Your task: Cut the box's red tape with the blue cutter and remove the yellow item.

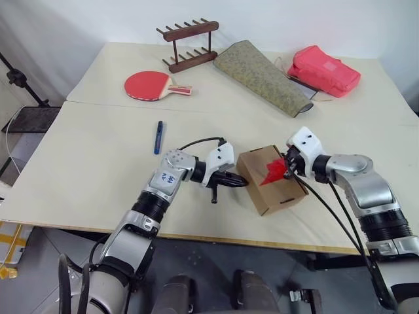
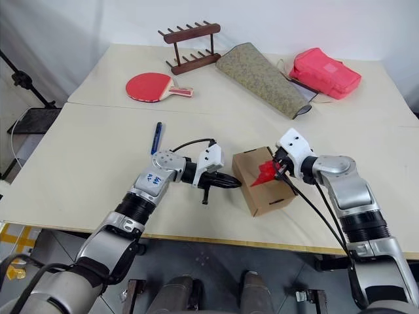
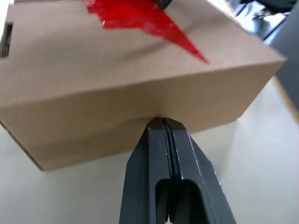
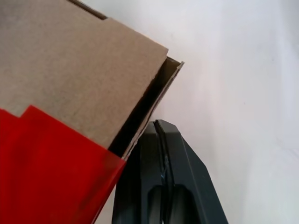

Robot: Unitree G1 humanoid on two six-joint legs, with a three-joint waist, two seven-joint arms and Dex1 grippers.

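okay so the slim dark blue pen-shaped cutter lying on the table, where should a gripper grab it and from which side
Grip the slim dark-blue pen-shaped cutter around the middle of its barrel, coming from above with the fingers closing across its narrow width. It lies flat on the cream table, pointing away from the robot, with bare surface on both long sides, so a top-down pinch looks likely to fit.

Left hand [image 3: 162,122] closed — tips against box [image 3: 117,93] side; red tape [image 3: 145,21] atop.
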